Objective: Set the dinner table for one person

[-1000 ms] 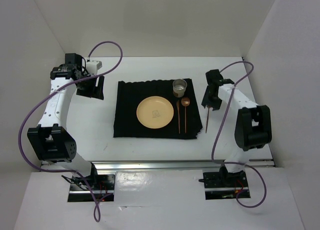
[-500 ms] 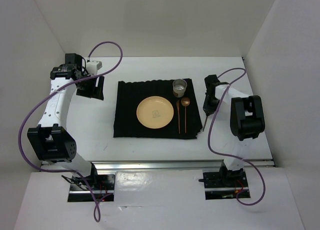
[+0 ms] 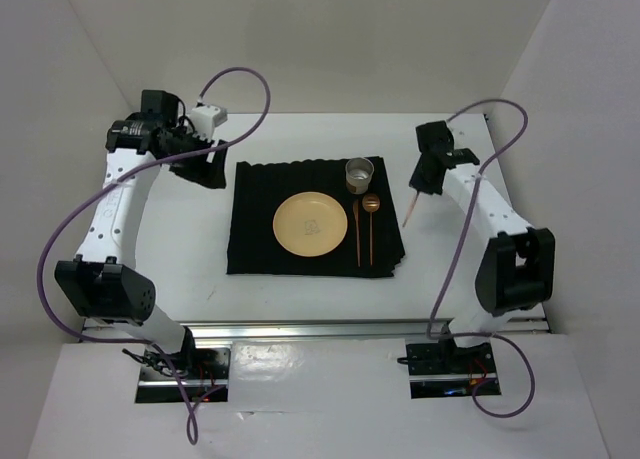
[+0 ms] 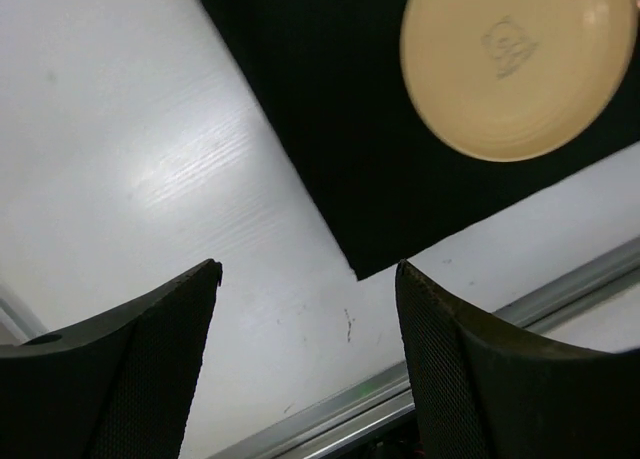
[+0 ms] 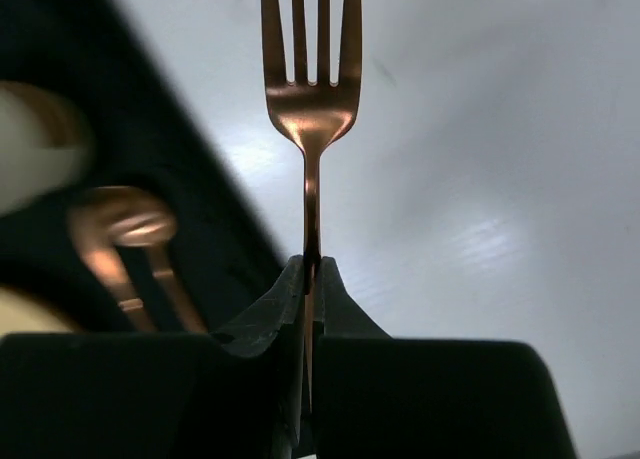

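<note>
Item 1: right gripper [image 5: 311,269]. Jaws pinched narrow on the thin handle of a copper fork [image 5: 311,99]; the tines point out ahead of the claw.

Item 2: dinner table [image 3: 300,294]. White top, bare directly beneath the claw and the fork.

Item 3: black mat [image 3: 255,219]. It lies just beside the claw, toward the other arm, and bears a plate [image 3: 312,225], cup [image 3: 358,174] and spoon [image 3: 371,224].

Item 4: left gripper [image 4: 307,271]. Jaws wide, holding nothing.

Handling note: the pinch on the narrow stem looks slim. Carry slowly, keep the fork level and parallel to the spoon, and lower it until it rests flat before releasing.
</note>
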